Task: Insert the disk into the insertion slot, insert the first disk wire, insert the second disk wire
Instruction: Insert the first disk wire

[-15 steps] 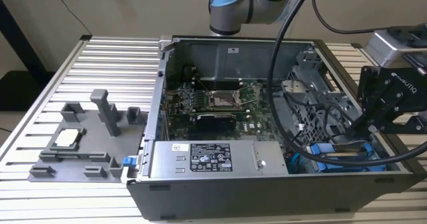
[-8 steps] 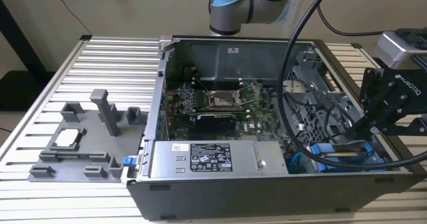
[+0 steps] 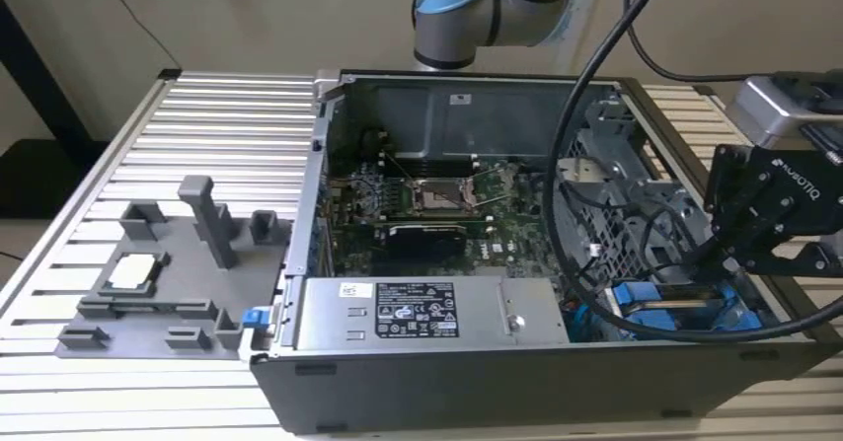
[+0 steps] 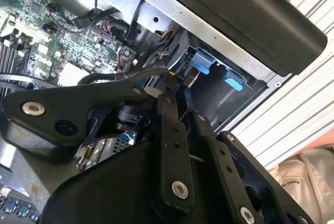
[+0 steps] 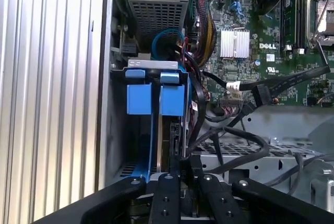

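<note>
Reaching down into the open computer case [image 3: 527, 387] from the exterior view's right, the black gripper [image 3: 705, 263] hangs right over the drive bay, its fingers drawn close together on the end of a black wire [image 4: 130, 73]. The pinch shows best in the second wrist view. The case lies on its side on the slatted metal table [image 3: 224, 125] and it is packed. The green motherboard [image 3: 421, 214] fills the middle, and the silver power-supply box [image 3: 421, 313] sits along the near wall. Loose black cables loop across the side on the exterior view's right. The disk [image 5: 172, 101] is in its bright blue carrier, tucked into the bay in the case's near corner on that same side, just beside the power-supply box and directly ahead of the gripper in the first wrist view. A strip of its silver-grey body shows above the blue. A ribbed silver heat sink [image 5: 235, 44] stands on the board nearby. Over on the exterior view's left, well apart from the case, a grey fixture tray [image 3: 99, 337] rests on the table and holds a pale flat piece [image 3: 136, 271] among upright grey posts. As for writing, the power-supply box wears a small pale sticker beside a large black label with white print, and white lettering also marks the gripper's side.
</note>
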Tool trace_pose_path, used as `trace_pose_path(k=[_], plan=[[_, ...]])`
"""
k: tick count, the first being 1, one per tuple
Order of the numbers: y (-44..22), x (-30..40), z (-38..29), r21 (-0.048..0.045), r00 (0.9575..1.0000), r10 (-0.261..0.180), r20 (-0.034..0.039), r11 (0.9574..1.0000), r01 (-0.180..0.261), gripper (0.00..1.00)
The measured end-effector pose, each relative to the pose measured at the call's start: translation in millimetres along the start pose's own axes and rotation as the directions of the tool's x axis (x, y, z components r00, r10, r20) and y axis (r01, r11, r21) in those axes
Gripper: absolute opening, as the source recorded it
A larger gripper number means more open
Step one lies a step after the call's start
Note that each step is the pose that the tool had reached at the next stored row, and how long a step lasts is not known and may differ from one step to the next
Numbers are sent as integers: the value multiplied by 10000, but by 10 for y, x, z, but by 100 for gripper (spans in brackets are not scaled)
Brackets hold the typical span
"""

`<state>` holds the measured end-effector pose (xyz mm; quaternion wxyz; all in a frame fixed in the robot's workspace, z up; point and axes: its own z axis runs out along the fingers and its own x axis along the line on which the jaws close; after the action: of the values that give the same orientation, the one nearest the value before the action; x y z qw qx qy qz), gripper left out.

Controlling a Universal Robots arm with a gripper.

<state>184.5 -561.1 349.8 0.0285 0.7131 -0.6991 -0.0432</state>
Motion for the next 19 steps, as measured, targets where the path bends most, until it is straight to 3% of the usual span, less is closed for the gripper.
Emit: trace_pose_path(k=[6,19], plan=[[-22,31,51,-177,10000,47,8,9998,-47,19],[-44,47,88,-180,9999,152,48,9997,-151,19]])
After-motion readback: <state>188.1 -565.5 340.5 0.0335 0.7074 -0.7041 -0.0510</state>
